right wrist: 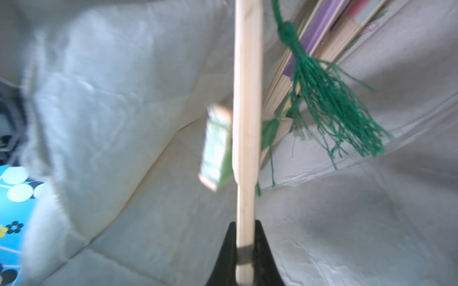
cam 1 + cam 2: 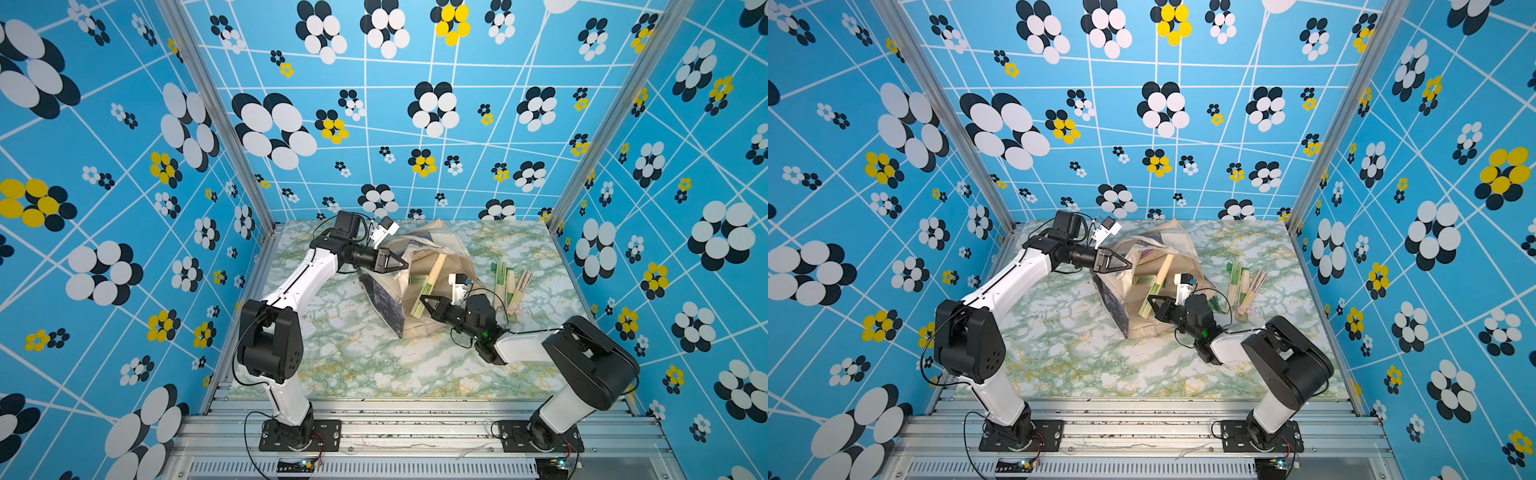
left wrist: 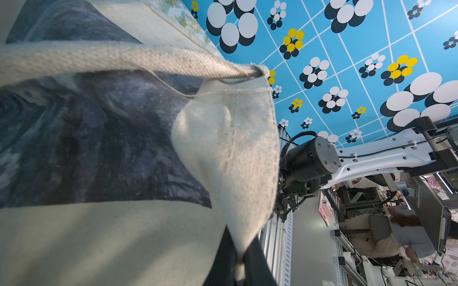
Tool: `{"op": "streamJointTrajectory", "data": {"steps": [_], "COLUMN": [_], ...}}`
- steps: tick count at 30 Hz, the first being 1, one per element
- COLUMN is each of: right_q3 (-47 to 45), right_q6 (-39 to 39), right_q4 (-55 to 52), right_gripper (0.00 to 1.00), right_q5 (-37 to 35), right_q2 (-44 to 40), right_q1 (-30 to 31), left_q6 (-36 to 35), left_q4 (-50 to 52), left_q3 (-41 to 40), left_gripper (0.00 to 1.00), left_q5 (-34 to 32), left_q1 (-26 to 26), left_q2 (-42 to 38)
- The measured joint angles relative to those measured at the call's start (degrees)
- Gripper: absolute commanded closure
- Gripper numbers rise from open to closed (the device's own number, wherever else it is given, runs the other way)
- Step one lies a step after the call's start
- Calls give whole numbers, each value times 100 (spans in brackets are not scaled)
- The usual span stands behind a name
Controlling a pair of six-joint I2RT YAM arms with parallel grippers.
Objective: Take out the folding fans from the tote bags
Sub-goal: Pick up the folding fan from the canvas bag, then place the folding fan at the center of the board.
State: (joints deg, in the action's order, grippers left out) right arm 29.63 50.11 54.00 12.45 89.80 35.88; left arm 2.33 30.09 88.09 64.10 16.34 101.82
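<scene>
The cream tote bag [image 2: 417, 328] [image 2: 1121, 309] with dark side panels lies at the middle of the table, its mouth held up. My left gripper [image 2: 404, 264] [image 2: 1128, 264] [image 3: 239, 267] is shut on the bag's cream rim [image 3: 228, 153]. My right gripper [image 2: 423, 298] [image 2: 1150, 298] [image 1: 245, 252] is shut on a pale bamboo folding fan [image 2: 432, 277] [image 2: 1158, 282] [image 1: 247, 123] that slants out of the bag's mouth. A green tassel [image 1: 322, 99] hangs by it. More fans [image 1: 322, 32] lie deeper inside the bag.
Several fans [image 2: 509, 286] [image 2: 1246, 286] lie on the marble-patterned table [image 2: 374, 365] to the right of the bag, close behind my right wrist. Blue flowered walls close in three sides. An aluminium rail [image 2: 415, 415] runs along the front edge.
</scene>
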Motion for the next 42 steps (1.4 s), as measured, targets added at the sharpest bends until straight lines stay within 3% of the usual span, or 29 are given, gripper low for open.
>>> {"op": "streamJointTrajectory", "data": {"steps": [12,18,22,25,28,34,42], "right_q3": [-2,-4,-7,2,61,122,1233], "right_q6": [-1209,-1375,-1377,-1419,-1445,-1502,-1917], "right_q4": [-3947,-5458,-6148,-6588,-6911,-6682,-6306], "right_gripper": [99,100,100,100,100,100,99], "right_q5": [-83,-894,-1829,-2441,-2734,-2426,-2026], "right_q2": [-3556,-5613,-6304,-6212,-5700,-4037,-1578], "right_q1": [11,11,11,-87,-557,-2063,-2557], "left_q6": [291,393,400,391,389,391,393], "left_q4": [-229,-299,-313,-310,-308,-317,-339], "left_q3": [15,33,63,63,61,7,-68], "left_gripper": [100,100,100,100,100,100,100], "left_q5": [4,44,79,98,105,107,105], "left_q1": [0,0,0,0,0,0,0], "left_q2": [9,37,90,87,87,74,28]}}
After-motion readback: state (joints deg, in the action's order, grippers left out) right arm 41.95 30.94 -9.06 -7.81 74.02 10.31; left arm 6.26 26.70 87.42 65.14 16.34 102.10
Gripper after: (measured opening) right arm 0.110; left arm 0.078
